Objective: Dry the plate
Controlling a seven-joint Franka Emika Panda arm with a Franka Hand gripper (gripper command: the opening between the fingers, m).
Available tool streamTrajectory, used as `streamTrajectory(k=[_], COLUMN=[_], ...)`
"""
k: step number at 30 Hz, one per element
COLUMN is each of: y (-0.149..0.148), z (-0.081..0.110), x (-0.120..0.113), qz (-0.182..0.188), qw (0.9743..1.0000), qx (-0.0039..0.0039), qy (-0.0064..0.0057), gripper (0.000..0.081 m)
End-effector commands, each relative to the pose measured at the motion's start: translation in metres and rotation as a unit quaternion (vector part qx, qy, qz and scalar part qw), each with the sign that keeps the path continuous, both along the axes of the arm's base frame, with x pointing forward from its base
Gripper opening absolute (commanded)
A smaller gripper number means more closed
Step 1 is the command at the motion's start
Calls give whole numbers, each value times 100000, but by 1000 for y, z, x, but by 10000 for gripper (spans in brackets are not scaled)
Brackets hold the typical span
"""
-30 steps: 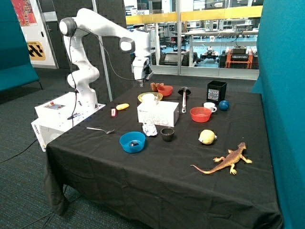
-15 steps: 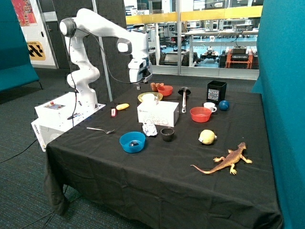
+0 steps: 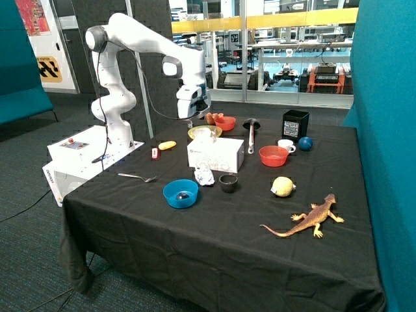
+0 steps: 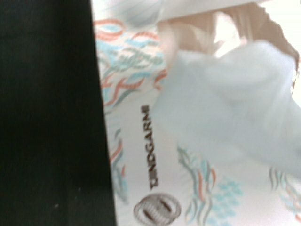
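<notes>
Table [image 3: 214, 240]: covered with a black cloth, bearing all items below.

Gripper [image 3: 191, 119]: hangs in the air above the back part of the table, by the back edge of the tissue box and close to the plate. Fingers cannot be made out in either view, so whether it is wide, narrow or holding anything cannot be told.

Plate [image 3: 195, 132]: yellow-olive, shallow, lying flat just behind the tissue box; only its rim shows past the tissue sticking up from the box.

Tissue box [image 3: 215, 155]: white with a coloured pattern, standing near the middle of the table. In the wrist view its printed top [image 4: 141, 141] fills most of the frame, with a white tissue [image 4: 230, 103] rising from the opening and black cloth beside it.

Crumpled tissue [image 3: 205, 174]: lying on the cloth in front of the box, between the blue bowl and the small dark cup.

Blue bowl [image 3: 180, 193]: near the front edge.

Small dark cup [image 3: 228, 182]: just beside the crumpled tissue.

Red bowls: one [image 3: 225, 122] behind the plate, one [image 3: 273, 155] beside the box.

Fork [image 3: 136, 176]: near the table's edge.

Toy lizard [image 3: 305, 219]: well apart, toward the front corner.
</notes>
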State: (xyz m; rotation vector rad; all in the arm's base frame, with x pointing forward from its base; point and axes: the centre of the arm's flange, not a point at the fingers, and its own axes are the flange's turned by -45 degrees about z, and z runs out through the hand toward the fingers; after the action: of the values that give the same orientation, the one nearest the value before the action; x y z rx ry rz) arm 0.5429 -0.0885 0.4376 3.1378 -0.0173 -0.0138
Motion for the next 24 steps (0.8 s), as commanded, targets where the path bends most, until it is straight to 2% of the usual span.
streamTrajectory(k=[1,14,24], y=[-7,5,21], z=[-21,-46,-49], x=[14,28,42], qz=[-300,1819,4157], qw=[99998,99982,99912], qx=[182,191,201], qy=[-442,-438,-433], gripper=[668,665,670])
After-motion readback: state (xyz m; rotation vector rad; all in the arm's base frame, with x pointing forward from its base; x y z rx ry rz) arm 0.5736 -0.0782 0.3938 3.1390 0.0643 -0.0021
